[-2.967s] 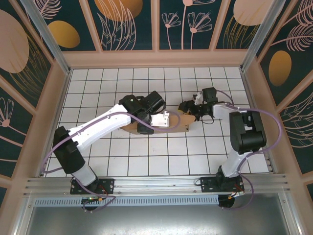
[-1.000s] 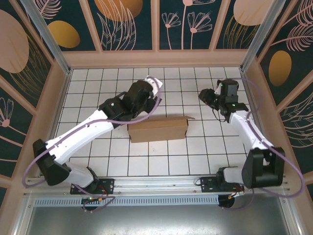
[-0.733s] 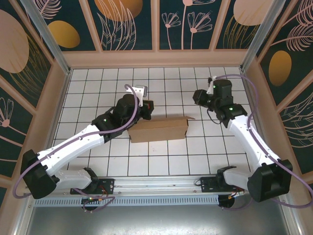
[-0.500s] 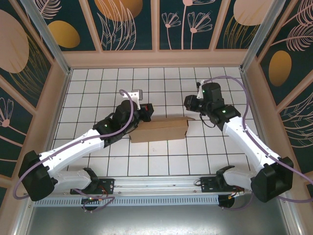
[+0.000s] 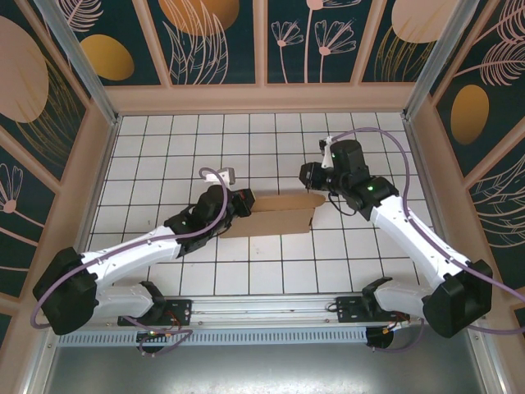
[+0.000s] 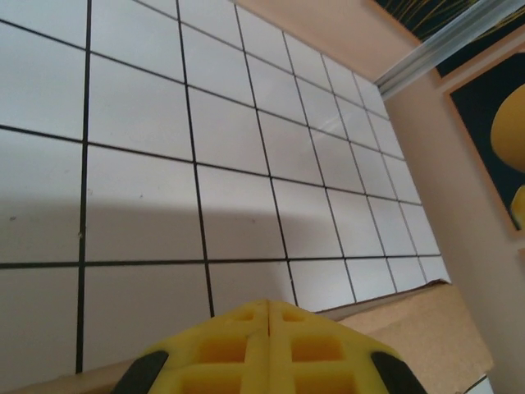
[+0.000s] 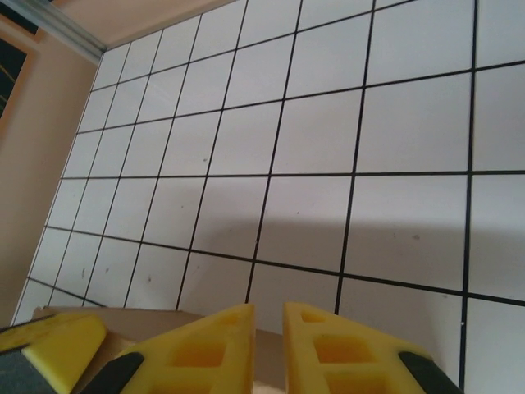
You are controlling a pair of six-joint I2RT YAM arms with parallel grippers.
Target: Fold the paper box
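Paper box [image 5: 275,222], plain brown cardbd.

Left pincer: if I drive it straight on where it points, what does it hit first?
Most likely the paper box: its cardboard edge lies just beyond the shut left pincer. Whether they already touch is unclear.

White gridded tabletop [image 5: 164,139] enclosed by dark floral wall panels [image 5: 215,51].

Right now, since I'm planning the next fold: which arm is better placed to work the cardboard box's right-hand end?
Right, probably. The right gripper sits by the far right corner of the cardboard box; the left gripper, shut, is at its opposite end.
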